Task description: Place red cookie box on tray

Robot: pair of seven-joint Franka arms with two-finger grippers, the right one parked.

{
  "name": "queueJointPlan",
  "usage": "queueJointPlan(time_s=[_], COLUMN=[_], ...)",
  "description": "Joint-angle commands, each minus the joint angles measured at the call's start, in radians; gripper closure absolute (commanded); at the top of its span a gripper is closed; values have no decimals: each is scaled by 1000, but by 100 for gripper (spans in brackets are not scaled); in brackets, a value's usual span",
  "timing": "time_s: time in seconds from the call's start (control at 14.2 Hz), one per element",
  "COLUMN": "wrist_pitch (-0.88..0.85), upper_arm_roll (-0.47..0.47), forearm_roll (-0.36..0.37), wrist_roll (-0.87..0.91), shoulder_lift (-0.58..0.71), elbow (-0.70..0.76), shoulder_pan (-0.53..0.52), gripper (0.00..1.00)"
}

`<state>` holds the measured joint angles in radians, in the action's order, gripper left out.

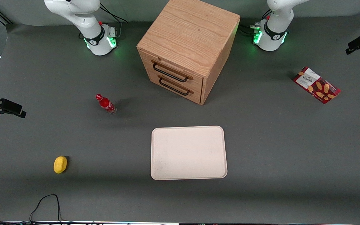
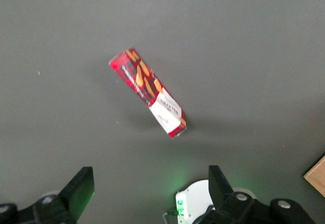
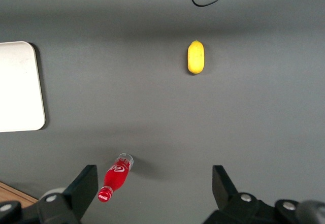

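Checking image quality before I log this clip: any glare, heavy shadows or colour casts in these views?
Front view: even light, no glare; green LED glow at both arm bases; soft shadow beside the wooden cabinet. Left wrist view: sharp red cookie box with a faint shadow, green tint on the open gripper held above it. Right wrist view: the tray looks slightly overexposed.

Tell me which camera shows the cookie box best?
The left wrist view: the cookie box lies flat on the table, filling more of the picture, with the open gripper high above it. The front view shows the box small, toward the working arm's end of the table. The right wrist view misses it.
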<state>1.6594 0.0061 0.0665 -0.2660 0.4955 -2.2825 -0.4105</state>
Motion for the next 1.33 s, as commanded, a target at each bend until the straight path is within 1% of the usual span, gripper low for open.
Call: queueJointPlan(time_s=[0.0, 0.07, 0.21, 0.42, 0.63, 0.7, 0.77, 0.91, 0.98, 1.26], wrist_pitch=[28, 29, 46, 89, 157, 192, 227, 326, 386, 560], upper_arm_roll=[-8, -8, -8, -9, -11, -11, -11, -15, -15, -15], forearm_roll=[-2, -4, -5, -46, -57, -80, -96, -97, -97, -97], wrist_roll=[10, 43, 112, 357, 561, 617, 626, 626, 626, 620], shoulder_lift=[74, 72, 69, 72, 74, 72, 71, 64, 54, -84], elbow=[-81, -83, -95, -136, -167, -187, -216, -296, -336, -385], shoulder_pan=[-115, -151, -171, -166, -162, -160, -160, -156, -137, -107], gripper=[0, 0, 0, 0, 0, 0, 0, 0, 0, 0])
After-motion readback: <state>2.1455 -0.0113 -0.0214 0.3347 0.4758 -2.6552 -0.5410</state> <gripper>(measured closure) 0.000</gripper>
